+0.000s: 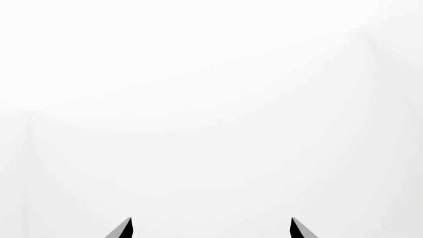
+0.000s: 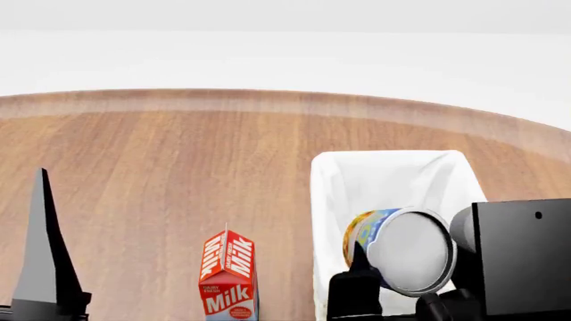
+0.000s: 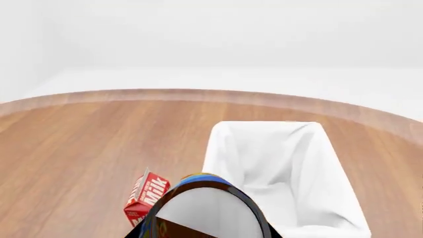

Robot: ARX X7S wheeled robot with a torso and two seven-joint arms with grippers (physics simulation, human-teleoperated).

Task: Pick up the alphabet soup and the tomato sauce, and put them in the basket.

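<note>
R gripper (image 2: 392, 284) clamps alphabet soup (image 2: 402, 249) over basket (image 2: 335, 175); milk carton (image 2: 229, 275) at its 9 o'clock. L gripper (image 1: 211, 229) fingers spread, empty.

Upright milk carton (image 2: 229, 275) on wooden table (image 2: 160, 167)

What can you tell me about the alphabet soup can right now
The alphabet soup is a small cylindrical can with a blue and yellow label and a pale grey lid. It is tipped on its side, lid toward the head camera, gripped in the right hand and held over the near end of the white-lined basket. It is off the table.
</note>
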